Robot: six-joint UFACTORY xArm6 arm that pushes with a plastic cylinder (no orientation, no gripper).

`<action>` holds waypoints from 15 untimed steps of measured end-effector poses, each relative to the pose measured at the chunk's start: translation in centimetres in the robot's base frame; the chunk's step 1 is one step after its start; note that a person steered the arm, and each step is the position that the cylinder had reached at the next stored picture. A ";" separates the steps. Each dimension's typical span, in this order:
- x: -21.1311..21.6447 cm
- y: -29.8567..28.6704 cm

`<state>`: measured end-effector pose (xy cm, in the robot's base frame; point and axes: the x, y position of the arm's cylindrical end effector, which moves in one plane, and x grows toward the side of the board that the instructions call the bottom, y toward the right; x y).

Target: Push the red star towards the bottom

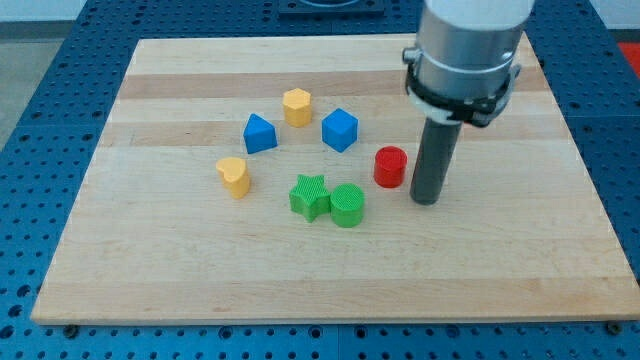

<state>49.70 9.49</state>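
The only red block (390,167) in view looks round like a short cylinder; I cannot make out a star shape. It stands right of the board's middle. My tip (426,201) rests on the board just to the right of this red block and slightly lower, with a small gap between them. The rod rises from there to the grey arm body at the view's top right. No other red block shows.
A green star (310,196) and a green cylinder (348,205) touch, lower left of the red block. A blue cube (340,129), a blue wedge-like block (260,133), a yellow hexagon (297,106) and a yellow block (234,176) lie further left on the wooden board (500,270).
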 end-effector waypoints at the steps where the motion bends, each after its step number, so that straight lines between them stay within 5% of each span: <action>1: 0.4 0.9; 3: -1.4 10.8; 5: -2.9 13.7; 7: -16.8 13.5; 9: -22.1 12.7; 15: -2.4 4.0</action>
<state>47.34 13.47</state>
